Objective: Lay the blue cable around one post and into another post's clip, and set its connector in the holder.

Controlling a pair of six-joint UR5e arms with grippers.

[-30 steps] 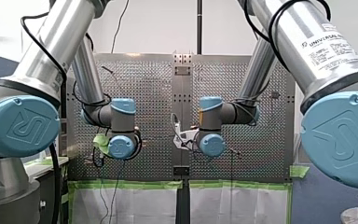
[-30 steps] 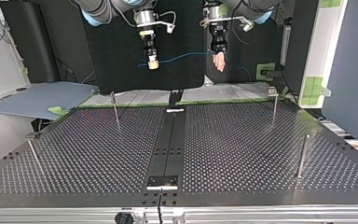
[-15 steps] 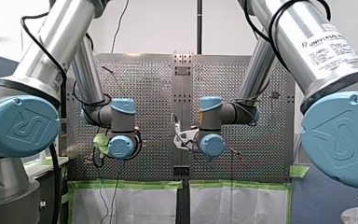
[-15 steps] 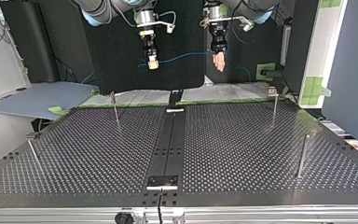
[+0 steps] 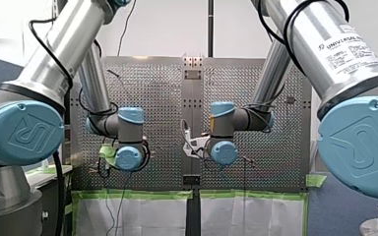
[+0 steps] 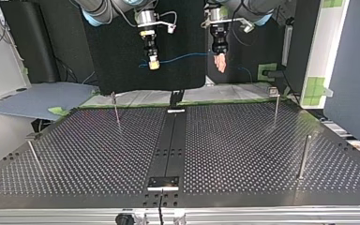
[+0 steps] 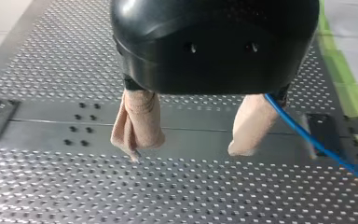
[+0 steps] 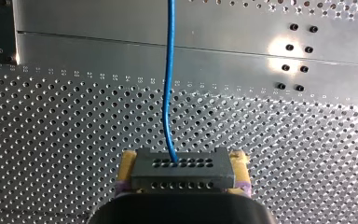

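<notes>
Perforated table (image 6: pixel 243 154), dark centre strip (image 6: pixel 168 145) down the middle. My left arm (image 5: pixel 64 54) and my right arm (image 5: pixel 325 54) both reach out over it.

Four thin upright posts in the top view: far-left post (image 6: pixel 116 108), near-left post (image 6: pixel 33 156), far-right post (image 6: pixel 276 108), near-right post (image 6: pixel 303 157).

Both hands hang well above the table, side by side, apart.
- Right hand (image 6: pixel 153 64): yellow pads clenched on the dark grey connector (image 8: pixel 182 176), one pad on each end of the block.
- Left hand (image 7: pixel 186 149): released, beige fingers (image 7: pixel 137 123) spread wide, nothing between them.

Blue cable (image 8: pixel 168 84): leaves the connector's top face and spans the gap across to the left hand. It passes along the outer edge of one beige finger; can't tell if it touches. It then drops away past that hand. All of it is in the air, clear of every post.
</notes>
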